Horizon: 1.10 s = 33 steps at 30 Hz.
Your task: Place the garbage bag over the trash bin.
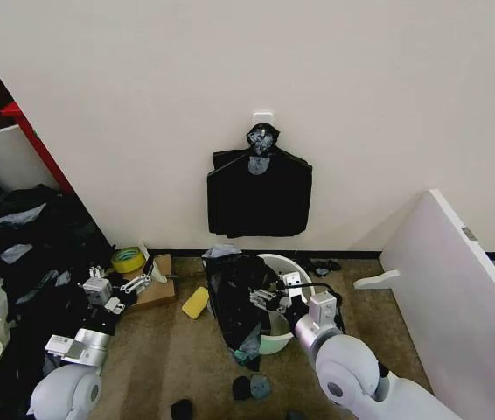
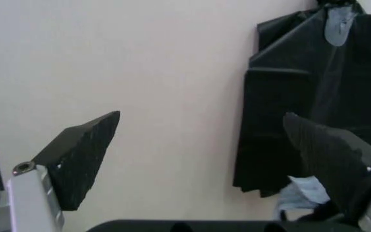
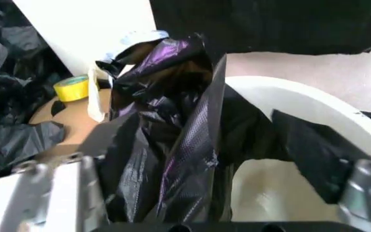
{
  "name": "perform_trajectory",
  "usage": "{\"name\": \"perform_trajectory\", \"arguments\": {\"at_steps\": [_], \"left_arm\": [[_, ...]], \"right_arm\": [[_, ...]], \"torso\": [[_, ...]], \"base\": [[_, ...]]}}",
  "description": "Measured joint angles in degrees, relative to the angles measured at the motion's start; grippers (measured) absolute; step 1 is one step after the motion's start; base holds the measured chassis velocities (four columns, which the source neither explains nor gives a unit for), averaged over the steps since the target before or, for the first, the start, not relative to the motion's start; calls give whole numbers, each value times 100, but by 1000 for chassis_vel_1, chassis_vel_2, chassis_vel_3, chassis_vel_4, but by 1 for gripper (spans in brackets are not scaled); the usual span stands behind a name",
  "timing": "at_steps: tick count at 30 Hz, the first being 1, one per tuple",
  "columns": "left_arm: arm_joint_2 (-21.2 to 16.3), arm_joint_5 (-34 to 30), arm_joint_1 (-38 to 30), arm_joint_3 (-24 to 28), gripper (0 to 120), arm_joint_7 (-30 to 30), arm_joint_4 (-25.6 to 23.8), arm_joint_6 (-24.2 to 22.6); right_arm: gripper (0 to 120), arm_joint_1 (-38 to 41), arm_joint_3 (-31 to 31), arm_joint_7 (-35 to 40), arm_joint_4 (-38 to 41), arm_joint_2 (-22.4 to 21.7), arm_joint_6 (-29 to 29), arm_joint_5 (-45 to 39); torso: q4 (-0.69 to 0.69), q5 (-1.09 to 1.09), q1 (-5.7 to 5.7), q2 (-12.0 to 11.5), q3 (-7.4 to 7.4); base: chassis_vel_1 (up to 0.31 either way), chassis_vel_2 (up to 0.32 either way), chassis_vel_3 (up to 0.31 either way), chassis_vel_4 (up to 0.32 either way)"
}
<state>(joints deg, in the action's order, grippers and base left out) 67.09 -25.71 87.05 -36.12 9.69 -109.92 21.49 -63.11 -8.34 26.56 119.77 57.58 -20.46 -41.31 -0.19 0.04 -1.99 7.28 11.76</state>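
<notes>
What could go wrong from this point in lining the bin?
The garbage bag hangs bunched over one side of the trash bin, so it could slide off the rim. The right gripper sits at the bag by the rim and could tip the bin. The left gripper is away, leaving the far side unsupported.

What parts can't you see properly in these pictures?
- The trash bin: in the head view the garbage bag hides its left side and the right gripper covers part of its rim.
- The bin's bottom: the right wrist view cuts it off at the edge.
- How far round the rim the bag reaches: its folds hide that.
- The left gripper: its wrist view faces the wall, so the floor below is unseen.
</notes>
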Motion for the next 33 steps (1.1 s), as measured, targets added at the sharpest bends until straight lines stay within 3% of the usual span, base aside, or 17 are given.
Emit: {"name": "perform_trajectory", "arguments": {"at_steps": [12,20,26,27,33], "left_arm": [[-146,64,250,982,100,-417,-497,-513],[-356,2,347,1703,100,-724,-748,-1162],[-410,-605,24,1864,100,-1285,-927,-2325],[-410,-605,24,1864,100,-1285,-927,-2325],[-513,-1264,-575,2027,100,-1975,-900,-3614]], "right_arm": [[29,-6,24,176,-81,18,-157,96],[0,-72,96,542,-253,161,-121,280],[0,-216,127,961,-263,278,-52,288],[0,-216,127,961,-263,278,-52,288],[0,-328,108,1012,-252,365,3,288]], "torso": [[0,0,0,0,0],[0,0,0,0,0],[0,0,0,0,0],[0,0,0,0,0],[-2,-1,0,0,0]], "base": [[0,0,0,0],[0,0,0,0],[0,0,0,0],[0,0,0,0],[0,0,0,0]]}}
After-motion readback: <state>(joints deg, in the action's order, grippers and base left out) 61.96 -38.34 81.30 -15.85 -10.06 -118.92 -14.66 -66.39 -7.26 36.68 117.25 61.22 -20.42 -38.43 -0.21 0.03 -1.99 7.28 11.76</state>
